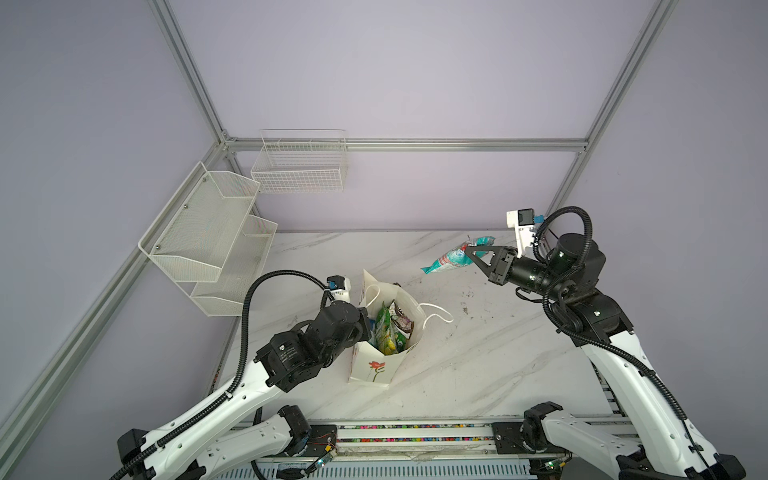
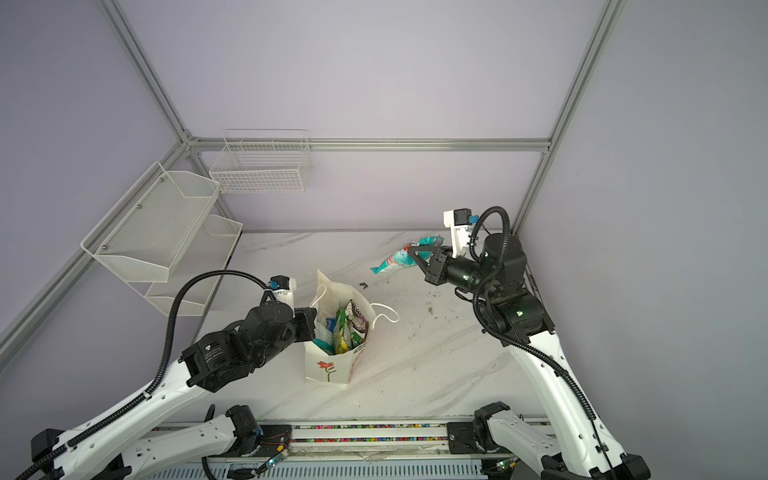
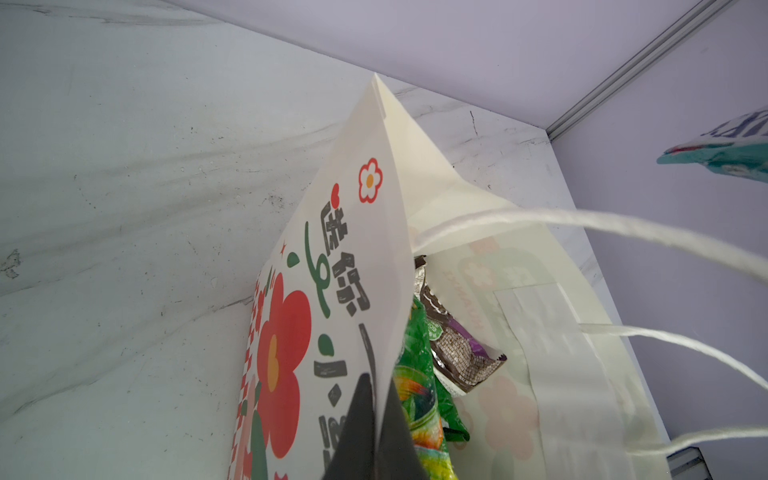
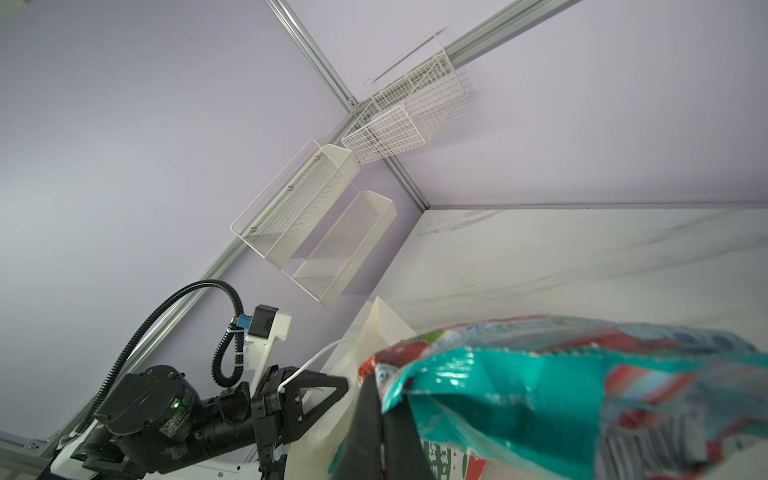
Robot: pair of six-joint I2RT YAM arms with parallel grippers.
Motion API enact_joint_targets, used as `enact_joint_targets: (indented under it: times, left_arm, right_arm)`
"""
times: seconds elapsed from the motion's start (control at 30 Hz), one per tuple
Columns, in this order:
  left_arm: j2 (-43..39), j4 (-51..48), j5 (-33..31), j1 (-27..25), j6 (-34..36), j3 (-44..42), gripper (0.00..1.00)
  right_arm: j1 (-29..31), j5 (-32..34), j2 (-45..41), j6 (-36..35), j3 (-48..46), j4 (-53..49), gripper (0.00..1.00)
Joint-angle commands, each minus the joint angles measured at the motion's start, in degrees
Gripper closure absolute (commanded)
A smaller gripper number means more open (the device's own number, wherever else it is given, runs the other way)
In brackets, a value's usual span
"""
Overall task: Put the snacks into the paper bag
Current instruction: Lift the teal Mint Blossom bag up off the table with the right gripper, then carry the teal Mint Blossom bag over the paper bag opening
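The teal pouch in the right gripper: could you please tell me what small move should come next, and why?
Probably carry it across until it hangs over the mouth of the paper bag. The right gripper is shut on the teal pouch, in the air beside the bag, not above it, while the left gripper pinches the bag's wall and the mouth stands open.

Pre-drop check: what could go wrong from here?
The right hand pinches the teal pouch near one end; its free end could snag the rim of the paper bag or its cord handle.
Upright packets crowd the bag, so the pouch may perch on top.
The left hand pinches only one wall; a shove could tip the bag.
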Motion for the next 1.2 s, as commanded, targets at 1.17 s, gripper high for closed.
enact_joint_targets:
  times: [1.17]
  left_arm:
    - [-1.1, -0.9, 2.1, -0.1, 0.4, 4.1, 1.00]
  right_arm:
    - [21.0, 4.2, 5.4, -6.4, 11.2, -1.3, 1.00]
